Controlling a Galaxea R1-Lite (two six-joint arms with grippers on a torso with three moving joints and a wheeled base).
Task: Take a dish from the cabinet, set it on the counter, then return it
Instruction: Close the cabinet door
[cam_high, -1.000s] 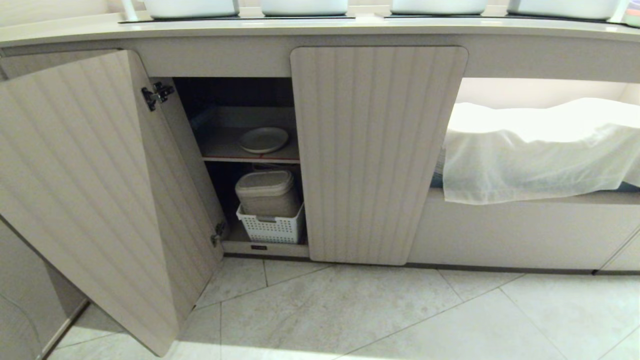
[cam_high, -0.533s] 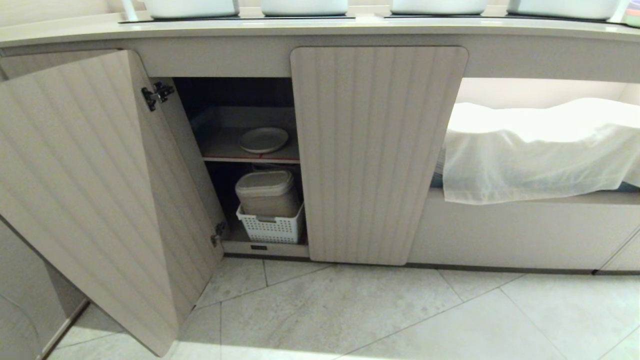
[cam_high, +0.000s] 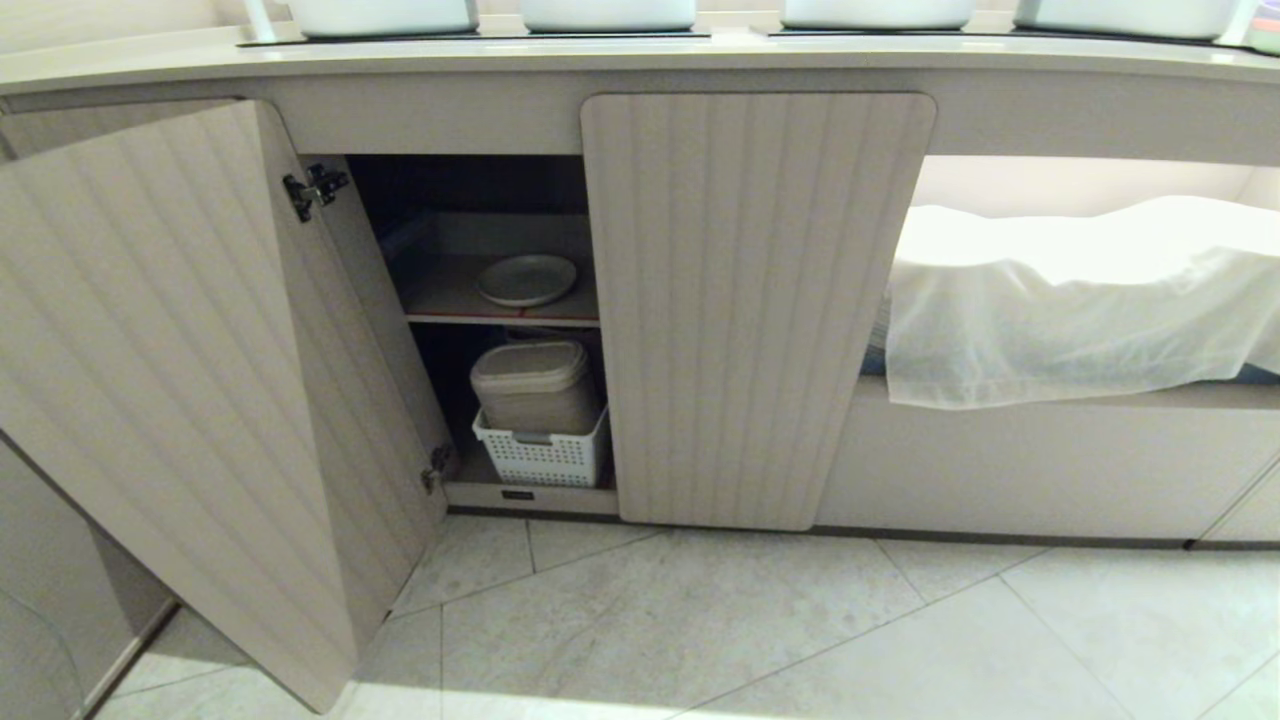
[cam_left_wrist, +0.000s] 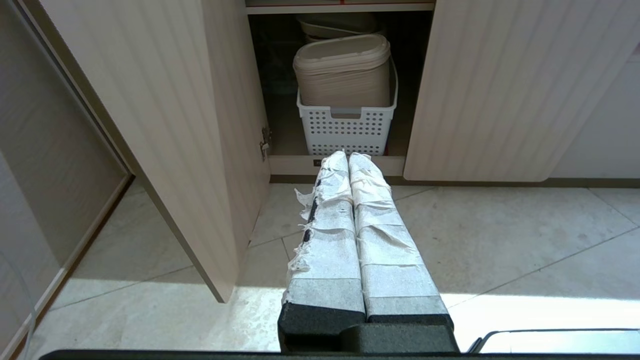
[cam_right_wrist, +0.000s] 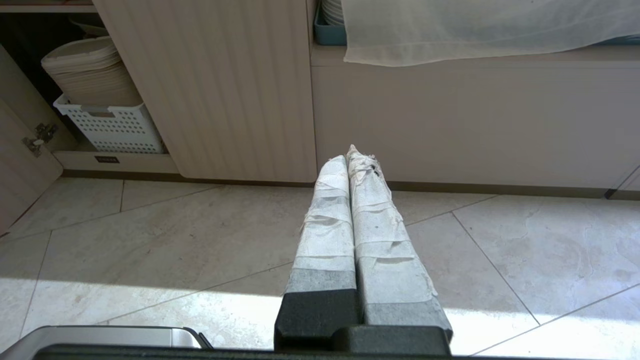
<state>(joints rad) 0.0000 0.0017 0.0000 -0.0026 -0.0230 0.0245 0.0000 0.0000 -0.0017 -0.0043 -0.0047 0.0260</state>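
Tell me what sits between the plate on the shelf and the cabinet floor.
In the head view, under the plate come the red-edged shelf, then a lidded beige container standing in a white perforated basket on the cabinet floor.

Sharp frames; sunlit floor (cam_left_wrist: 500, 240), dim cabinet (cam_high: 470, 190) interior.
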